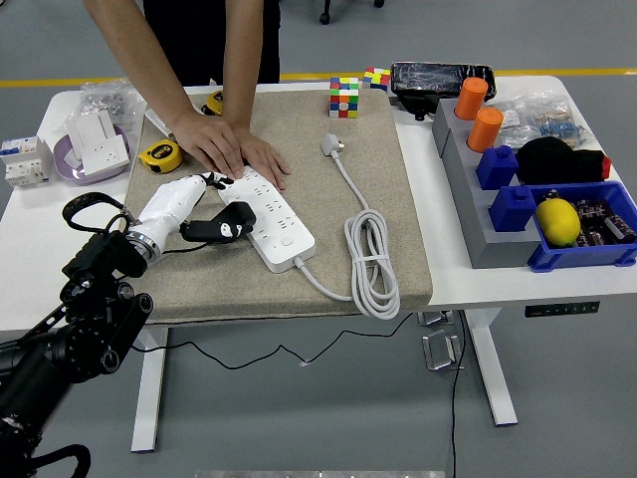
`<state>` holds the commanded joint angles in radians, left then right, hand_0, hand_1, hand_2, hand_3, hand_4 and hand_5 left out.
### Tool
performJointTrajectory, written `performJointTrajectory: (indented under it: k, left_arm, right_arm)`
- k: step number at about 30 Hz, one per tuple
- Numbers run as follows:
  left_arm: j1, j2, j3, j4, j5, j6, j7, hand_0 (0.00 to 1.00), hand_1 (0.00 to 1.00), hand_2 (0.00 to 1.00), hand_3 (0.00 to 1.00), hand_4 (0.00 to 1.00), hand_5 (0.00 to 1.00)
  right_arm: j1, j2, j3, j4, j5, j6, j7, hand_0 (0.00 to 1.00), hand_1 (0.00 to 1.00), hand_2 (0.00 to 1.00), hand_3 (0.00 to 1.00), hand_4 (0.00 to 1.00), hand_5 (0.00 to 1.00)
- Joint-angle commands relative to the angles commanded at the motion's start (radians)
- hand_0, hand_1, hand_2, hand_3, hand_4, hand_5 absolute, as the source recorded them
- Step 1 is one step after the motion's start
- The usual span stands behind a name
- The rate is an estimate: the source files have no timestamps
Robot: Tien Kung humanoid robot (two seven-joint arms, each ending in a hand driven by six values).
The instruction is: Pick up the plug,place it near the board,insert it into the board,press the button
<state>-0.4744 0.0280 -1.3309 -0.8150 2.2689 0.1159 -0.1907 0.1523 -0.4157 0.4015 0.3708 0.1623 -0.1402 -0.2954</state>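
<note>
The person's body is cut off by the top edge, so only two bare arms and part of a dark top show. The person's two hands lie on the far end of the long white power strip and hide that end. The robot's white left hand covers part of the black plug, so the pins cannot be seen. The robot's black left arm runs off the bottom left corner. The thin black cable goes behind the robot's left wrist and is lost there. The print on the small white breaker box is too small to read.
</note>
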Motion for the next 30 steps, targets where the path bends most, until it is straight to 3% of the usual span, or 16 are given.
performJointTrajectory:
  k: [5,6,11,16,21,25,29,30]
  left_arm:
    - [0.033,-0.009,-0.038,-0.086,-0.113,-0.001,-0.004,0.792,0.907,0.843,0.861,0.998,0.834]
    - [0.040,-0.010,-0.045,-0.103,-0.142,0.005,-0.004,0.866,0.948,0.928,0.906,0.998,0.998]
    - [0.095,-0.022,-0.079,-0.217,-0.292,0.050,0.017,0.866,0.948,0.928,0.906,0.998,0.998]
    - [0.181,-0.022,-0.079,-0.370,-0.460,0.067,0.093,0.900,0.968,0.938,0.922,0.998,0.998]
    - [0.269,-0.005,-0.046,-0.516,-0.649,0.033,0.137,0.933,0.983,0.954,0.930,0.998,0.998]
    - [0.340,-0.008,-0.024,-0.606,-0.789,-0.001,0.157,0.956,0.980,0.953,0.931,0.998,0.998]
    - [0.386,-0.005,-0.003,-0.637,-0.804,-0.046,0.160,0.956,0.980,0.953,0.931,0.998,0.998]
    - [0.392,-0.004,0.001,-0.635,-0.804,-0.057,0.161,0.944,0.962,0.907,0.887,0.998,0.998]
  right_arm:
    - [-0.004,0.002,-0.001,0.000,0.000,-0.001,0.000,0.809,0.771,0.754,0.780,0.998,0.998]
    - [-0.004,0.002,-0.001,0.000,-0.001,-0.001,0.001,0.807,0.771,0.754,0.780,0.998,0.998]
    - [-0.007,0.006,-0.004,0.001,-0.002,-0.001,0.002,0.807,0.771,0.754,0.780,0.998,0.998]
    - [-0.010,0.010,-0.005,0.001,-0.003,-0.001,0.003,0.807,0.771,0.754,0.780,0.998,0.998]
    - [-0.013,0.012,-0.004,0.001,-0.004,-0.001,0.004,0.807,0.771,0.754,0.779,0.998,0.998]
    - [-0.013,0.012,0.004,0.001,-0.007,-0.003,0.006,0.807,0.770,0.754,0.780,0.998,0.998]
    - [-0.014,0.014,0.008,0.001,-0.008,-0.003,0.007,0.807,0.770,0.754,0.780,0.998,0.998]
    - [-0.014,0.014,0.009,0.001,-0.008,-0.003,0.007,0.808,0.770,0.754,0.779,0.998,0.998]
